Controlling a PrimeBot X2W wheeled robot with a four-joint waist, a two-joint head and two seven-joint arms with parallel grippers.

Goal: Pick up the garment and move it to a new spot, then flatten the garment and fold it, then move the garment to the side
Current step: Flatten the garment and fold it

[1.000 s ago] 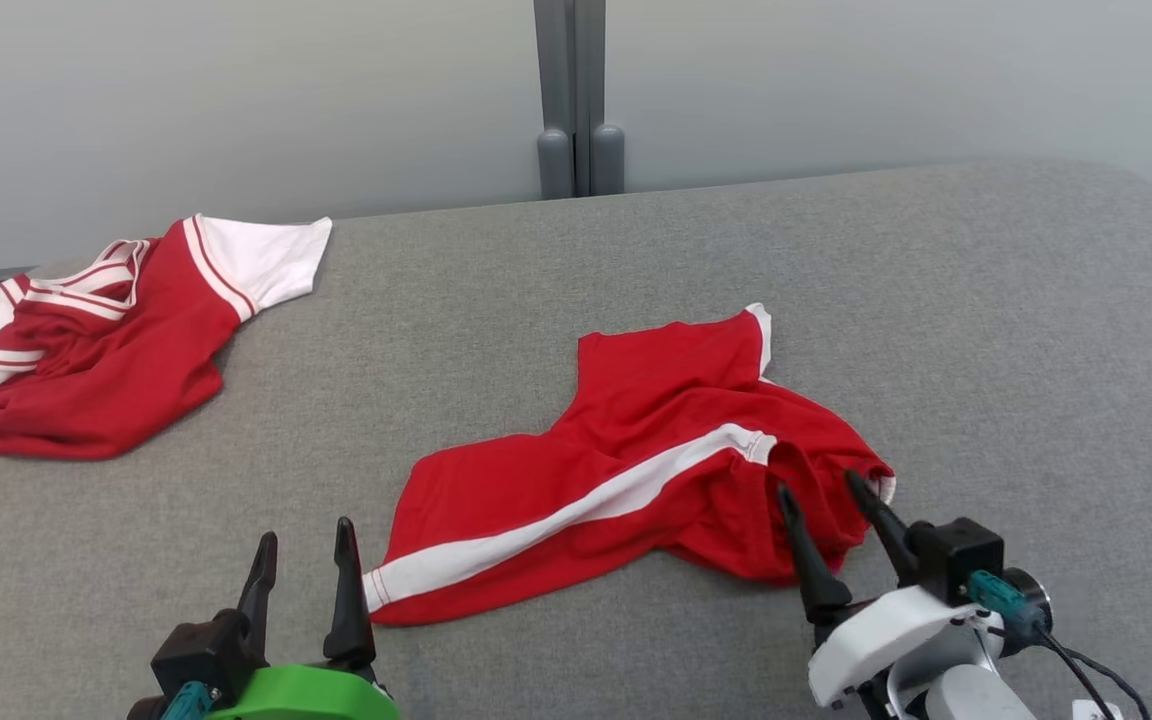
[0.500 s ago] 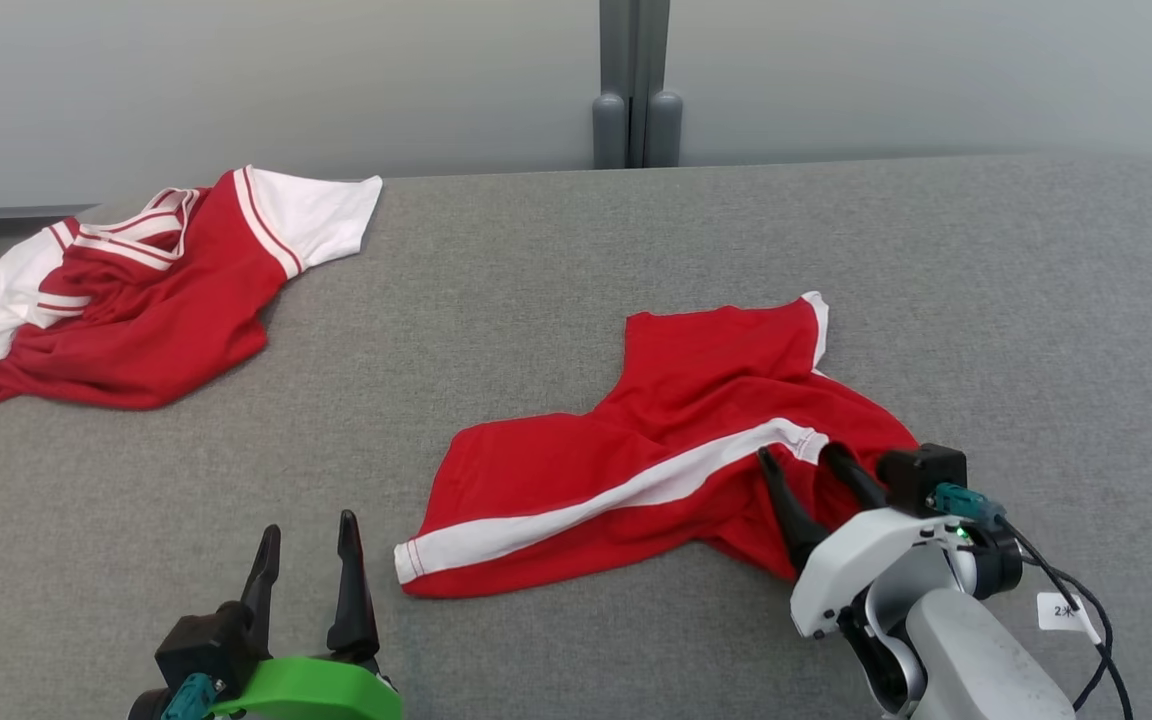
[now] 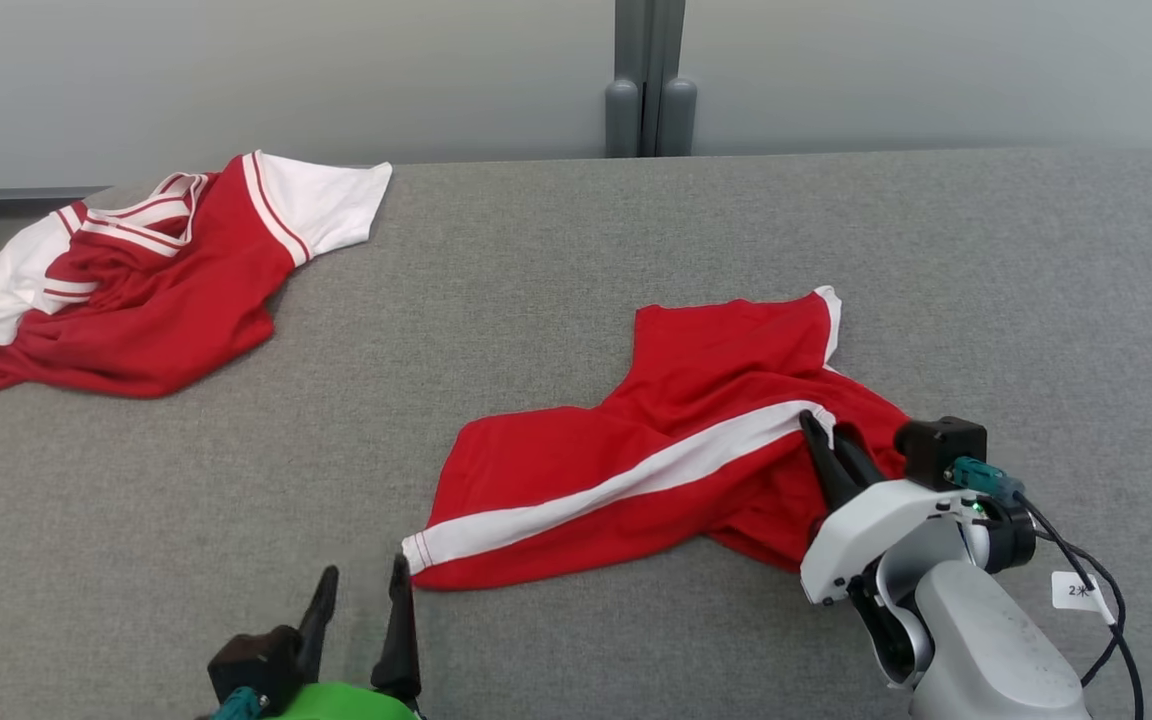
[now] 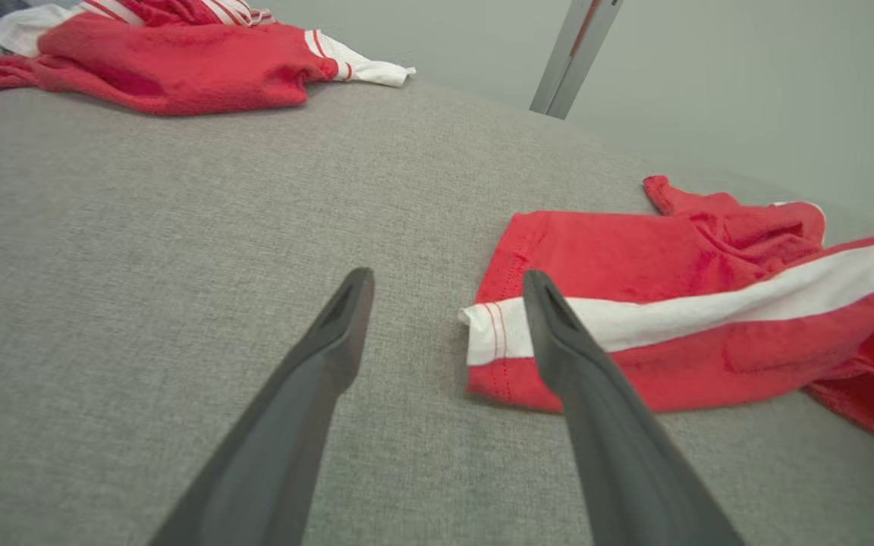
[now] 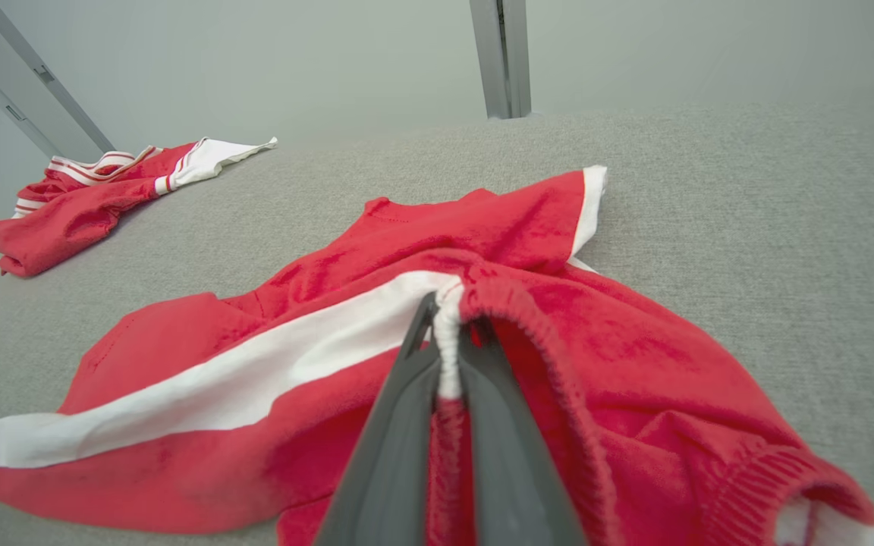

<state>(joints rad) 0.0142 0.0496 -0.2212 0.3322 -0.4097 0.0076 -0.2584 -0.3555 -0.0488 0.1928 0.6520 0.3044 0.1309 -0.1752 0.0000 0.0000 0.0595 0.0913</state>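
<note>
My right hand (image 3: 829,438) is clamped tight on the waistband of the red shorts (image 3: 626,450), lying right of the middle of the counter (image 3: 536,260); my left hand (image 3: 364,570) gapes wide, empty, beside their hem.

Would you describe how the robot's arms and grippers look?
Left gripper: two long dark tapered fingers, black base, bright green mount. Right gripper: matching fingers, white shell, teal plug, black cable bearing a white tag, pale grey forearm.
</note>
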